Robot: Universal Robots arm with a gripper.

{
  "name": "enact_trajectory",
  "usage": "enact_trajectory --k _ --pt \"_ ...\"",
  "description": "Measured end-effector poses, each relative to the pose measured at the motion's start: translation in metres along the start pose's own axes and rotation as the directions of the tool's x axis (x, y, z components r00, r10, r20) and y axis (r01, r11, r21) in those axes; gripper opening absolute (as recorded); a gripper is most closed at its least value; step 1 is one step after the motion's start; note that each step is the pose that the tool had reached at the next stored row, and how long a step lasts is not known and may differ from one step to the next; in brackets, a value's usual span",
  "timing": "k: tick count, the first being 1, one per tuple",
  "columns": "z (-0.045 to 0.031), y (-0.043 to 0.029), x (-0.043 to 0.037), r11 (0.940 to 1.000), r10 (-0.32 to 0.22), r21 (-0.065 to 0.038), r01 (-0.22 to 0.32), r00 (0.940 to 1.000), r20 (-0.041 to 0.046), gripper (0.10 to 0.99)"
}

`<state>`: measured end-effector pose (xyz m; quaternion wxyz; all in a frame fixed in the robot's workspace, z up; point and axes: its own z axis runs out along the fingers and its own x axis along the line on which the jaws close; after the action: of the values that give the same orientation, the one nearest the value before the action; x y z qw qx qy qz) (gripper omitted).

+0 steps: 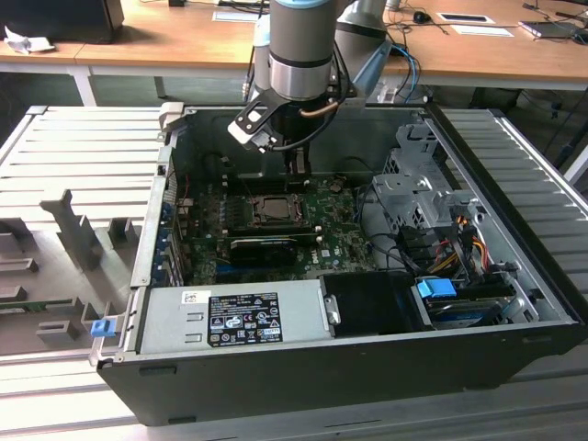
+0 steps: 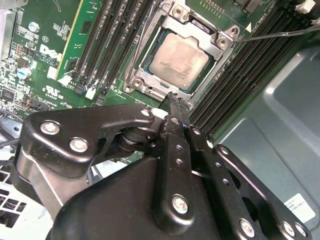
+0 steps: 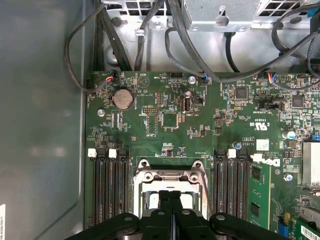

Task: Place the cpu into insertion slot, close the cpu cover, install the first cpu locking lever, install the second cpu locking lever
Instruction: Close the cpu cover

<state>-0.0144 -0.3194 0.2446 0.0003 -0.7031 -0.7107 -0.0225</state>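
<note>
Gripper (image 2: 173, 99): black linkage, nearest the lens in both wrist views; fingers pressed together, nothing between them. Judged: shut like this they make one narrow tip, better for pushing thin metal than for grasping.

Cpu (image 2: 179, 62): silver top up, lying flat in the slot (image 1: 273, 210). Judged: seated, so the placing step looks done.

Cover (image 2: 150, 51): metal frame lying around the cpu, whose top shows through the cut-out. Appears down; whether it is fully pressed home cannot be told.

Lever (image 2: 280, 35): thin wire rod running out from a socket corner across the memory slots (image 2: 107, 45). Judged: standing free, not latched.

Position of cpu against gripper: in the second wrist view the fingertips sit just beside the corner of the socket frame, apart from the cpu's face; contact with the frame cannot be told. In the first wrist view the gripper (image 3: 170, 196) overlaps the socket's near edge.

Surroundings: green board (image 3: 165, 120); open case (image 1: 303, 377), with the arm reaching down into it in the exterior view
</note>
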Motion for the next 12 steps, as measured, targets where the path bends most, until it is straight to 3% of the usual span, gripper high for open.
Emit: enact_trajectory --k 12 --pt "-0.0001 -0.0028 0.0000 1.0000 0.000 0.000 0.000 1.0000 0.0001 0.106"
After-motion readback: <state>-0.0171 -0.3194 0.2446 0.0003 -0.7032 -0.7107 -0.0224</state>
